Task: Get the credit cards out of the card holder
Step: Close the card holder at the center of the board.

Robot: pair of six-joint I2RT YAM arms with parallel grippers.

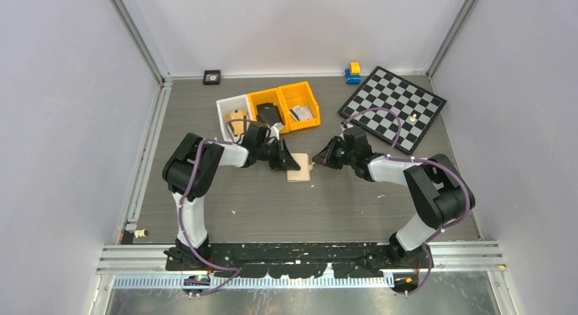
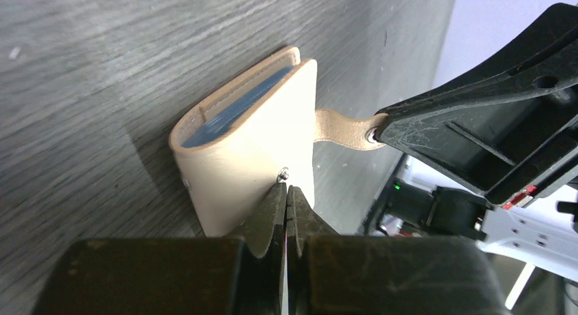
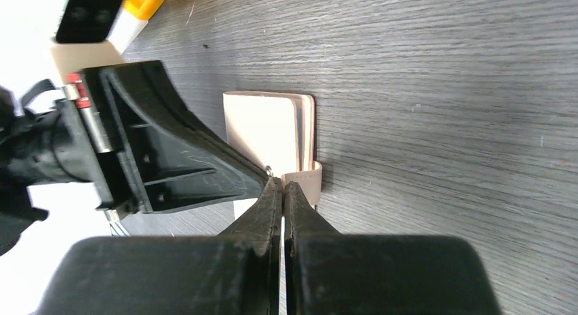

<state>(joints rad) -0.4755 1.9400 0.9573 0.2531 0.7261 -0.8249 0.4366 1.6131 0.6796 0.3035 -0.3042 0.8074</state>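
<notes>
The card holder's (image 2: 245,151) strap (image 2: 337,127) points at the right gripper (image 3: 282,185), which pinches it, while the empty, clenched left gripper (image 2: 285,189) touches its face.

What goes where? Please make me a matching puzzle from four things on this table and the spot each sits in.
Things: 1 card holder; 2 chessboard; 3 toy vehicle; 4 white bin.
Places: a far right corner; b just left of the yellow bins; c at the back wall, beside the chessboard; d between the left gripper and the right gripper.
Pairs: 1-d; 2-a; 3-c; 4-b.
</notes>
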